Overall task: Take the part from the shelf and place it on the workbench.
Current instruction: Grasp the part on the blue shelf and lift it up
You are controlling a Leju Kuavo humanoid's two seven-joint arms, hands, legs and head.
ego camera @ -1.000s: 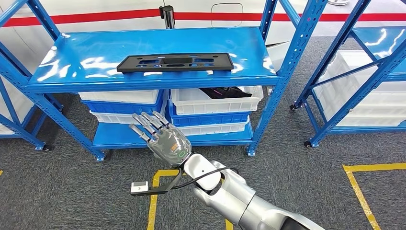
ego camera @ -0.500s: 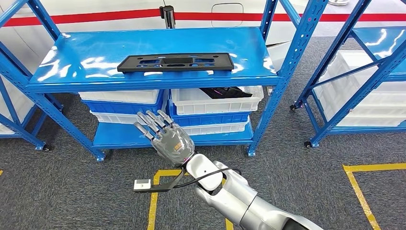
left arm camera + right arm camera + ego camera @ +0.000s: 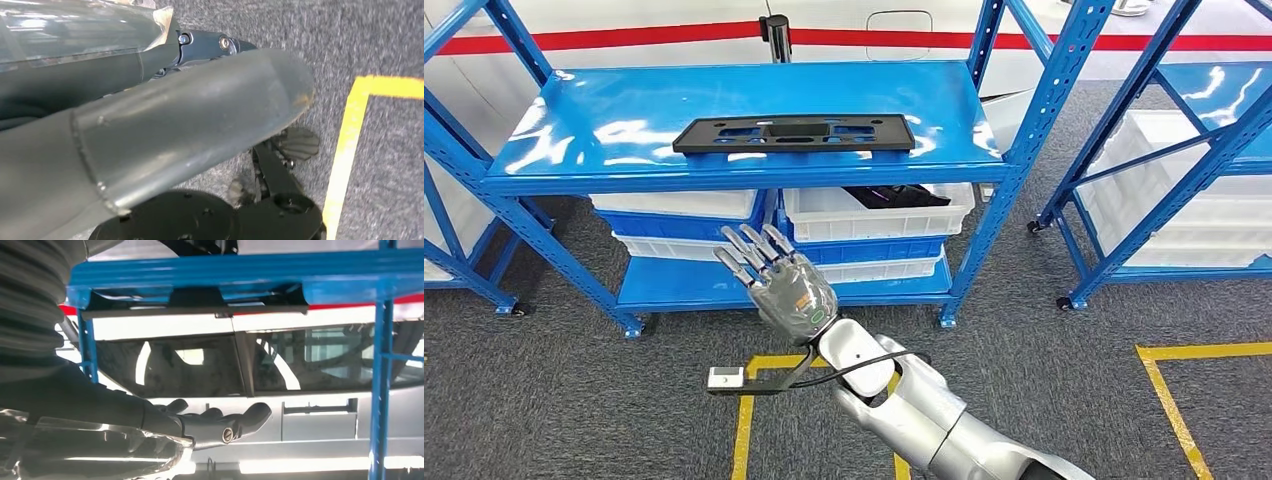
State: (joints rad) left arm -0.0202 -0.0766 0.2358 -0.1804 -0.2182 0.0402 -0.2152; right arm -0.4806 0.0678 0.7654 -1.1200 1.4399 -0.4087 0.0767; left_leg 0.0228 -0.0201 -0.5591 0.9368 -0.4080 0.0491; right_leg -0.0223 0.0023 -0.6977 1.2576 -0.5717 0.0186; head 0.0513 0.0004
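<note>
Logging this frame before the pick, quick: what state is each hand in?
Right hand: open, fingers spread, holding nothing, below the black part on the shelf.
Left hand: open, holding nothing, above the floor.

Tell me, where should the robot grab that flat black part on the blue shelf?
Probably at its front long edge. The black part lies flat on the blue shelf, long side facing the robot, with its front edge close to the shelf's lip. The open right hand is in front and lower, so coming up from the front suits. The part is thin, so fingers over the top and thumb under the edge should work.
</note>
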